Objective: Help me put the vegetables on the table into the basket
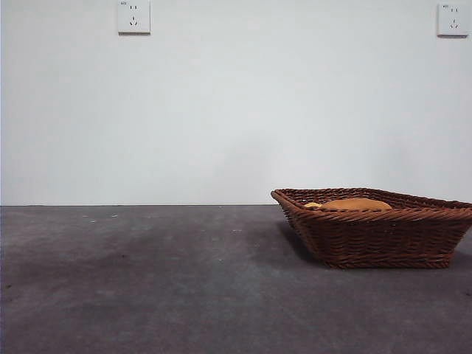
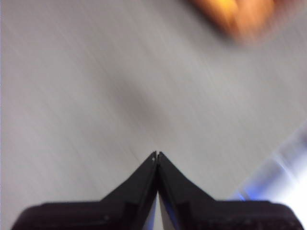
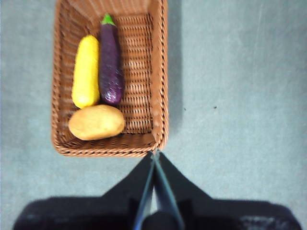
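Observation:
The brown wicker basket [image 1: 383,228] stands on the dark grey table [image 1: 147,280] at the right. In the right wrist view the basket [image 3: 158,72] holds all three vegetables: the yellow corn cob [image 3: 86,72], the dark purple eggplant [image 3: 111,60] beside it, and the orange-brown potato [image 3: 97,122] at their ends. In the front view only the potato's top [image 1: 355,203] and a bit of the corn show above the rim. My right gripper [image 3: 155,154] is shut and empty, above the table just outside the basket's rim. My left gripper [image 2: 157,154] is shut and empty over bare table; its view is blurred.
A white wall with two sockets [image 1: 133,16] stands behind the table. A blurred orange shape [image 2: 235,14] shows at the edge of the left wrist view. A bright bluish strip [image 2: 278,172] crosses that view's corner.

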You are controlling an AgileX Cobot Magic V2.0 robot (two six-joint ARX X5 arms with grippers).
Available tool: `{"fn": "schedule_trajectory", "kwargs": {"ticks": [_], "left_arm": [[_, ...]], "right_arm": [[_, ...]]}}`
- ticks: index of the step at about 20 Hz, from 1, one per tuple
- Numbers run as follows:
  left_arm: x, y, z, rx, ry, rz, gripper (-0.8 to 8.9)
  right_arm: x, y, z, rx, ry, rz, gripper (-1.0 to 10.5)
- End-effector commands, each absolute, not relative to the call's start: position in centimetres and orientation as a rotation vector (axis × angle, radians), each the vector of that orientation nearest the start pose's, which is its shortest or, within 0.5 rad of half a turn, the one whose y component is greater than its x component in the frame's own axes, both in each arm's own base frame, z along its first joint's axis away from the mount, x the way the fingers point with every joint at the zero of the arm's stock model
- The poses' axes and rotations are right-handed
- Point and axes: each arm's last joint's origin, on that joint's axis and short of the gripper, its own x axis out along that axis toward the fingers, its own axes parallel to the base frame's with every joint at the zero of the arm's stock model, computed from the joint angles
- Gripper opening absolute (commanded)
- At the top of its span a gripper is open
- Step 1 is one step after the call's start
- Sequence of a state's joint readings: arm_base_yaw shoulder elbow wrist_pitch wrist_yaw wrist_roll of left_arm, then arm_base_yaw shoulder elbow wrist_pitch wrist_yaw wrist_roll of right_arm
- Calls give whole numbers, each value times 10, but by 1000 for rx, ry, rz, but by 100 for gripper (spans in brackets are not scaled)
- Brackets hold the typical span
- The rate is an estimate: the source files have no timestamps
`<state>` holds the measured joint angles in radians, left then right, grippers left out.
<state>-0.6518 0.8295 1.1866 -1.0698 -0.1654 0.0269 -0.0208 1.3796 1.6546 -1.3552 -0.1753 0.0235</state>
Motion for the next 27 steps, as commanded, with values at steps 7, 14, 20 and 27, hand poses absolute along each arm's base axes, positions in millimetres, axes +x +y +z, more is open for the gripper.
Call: {"fn": "schedule_trajectory", "kwargs": {"ticks": [7, 14, 20, 27], "left_arm": [[124, -38, 308, 183, 79, -301, -4], [105, -11, 191, 79, 4, -113, -4], [97, -9, 163, 5, 21, -94, -4], [96, -6, 149, 24, 173, -75, -3]], "right_arm": [[254, 0, 387, 139, 1134, 119, 1], [276, 0, 401, 115, 870, 131, 1], [292, -1, 418, 93, 629, 139, 1], [296, -1, 424, 86, 555, 141, 2]]}}
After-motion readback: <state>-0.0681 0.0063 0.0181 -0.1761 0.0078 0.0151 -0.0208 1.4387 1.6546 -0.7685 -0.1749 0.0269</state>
